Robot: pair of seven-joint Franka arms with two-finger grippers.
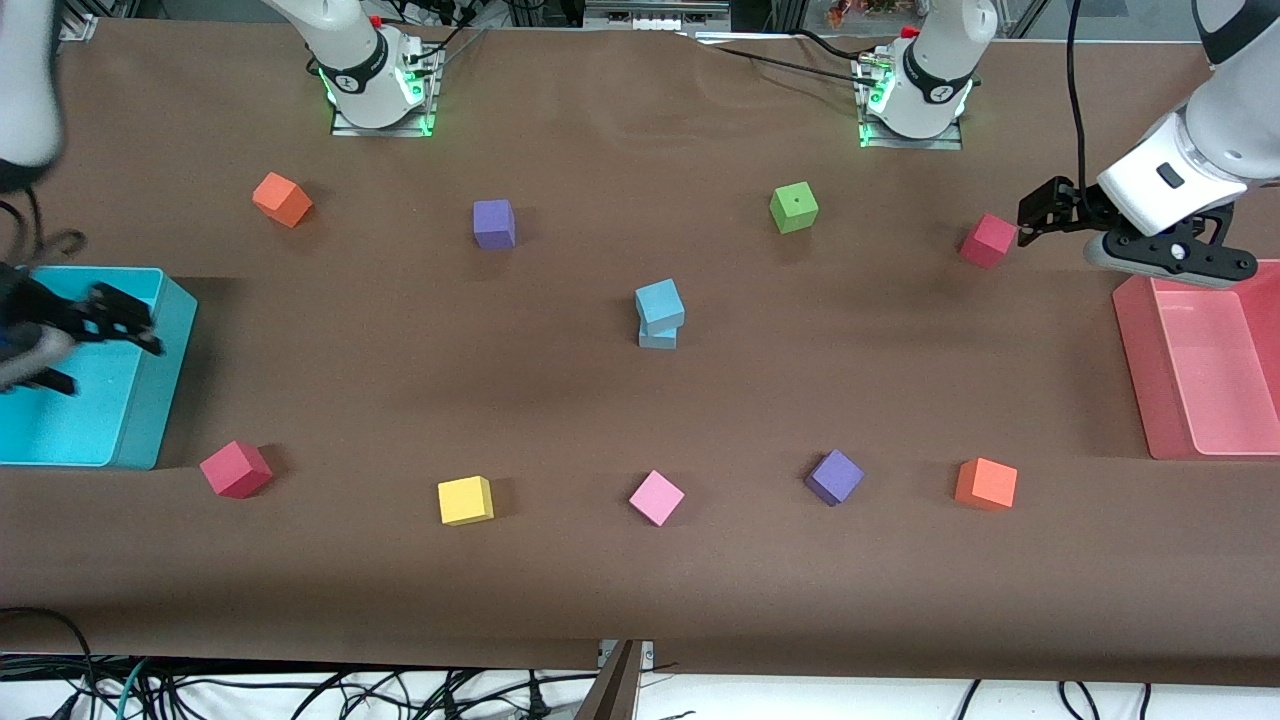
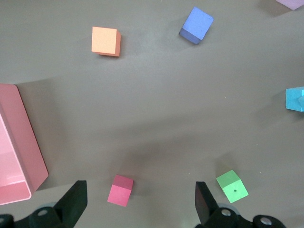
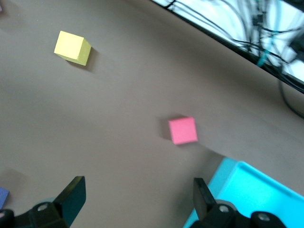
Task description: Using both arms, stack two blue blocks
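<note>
The two blue blocks stand stacked in the middle of the table, the upper one (image 1: 660, 303) sitting a little askew on the lower one (image 1: 657, 337). The stack also shows at the edge of the left wrist view (image 2: 295, 98). My left gripper (image 1: 1040, 212) is open and empty in the air at the left arm's end of the table, over the cloth beside a red cube (image 1: 988, 240); its wrist view (image 2: 140, 202) shows that cube (image 2: 120, 190) between the fingers, far below. My right gripper (image 1: 122, 315) is open and empty over the rim of the turquoise bin (image 1: 150, 400), as its wrist view (image 3: 137, 199) shows.
A pink bin (image 1: 1140, 370) stands at the left arm's end. Loose cubes lie around the table: orange (image 1: 283, 199), purple (image 1: 494, 223), green (image 1: 794, 207), red (image 1: 236, 469), red, yellow (image 1: 466, 500), pink (image 1: 656, 497), purple (image 1: 834, 477), orange (image 1: 986, 484).
</note>
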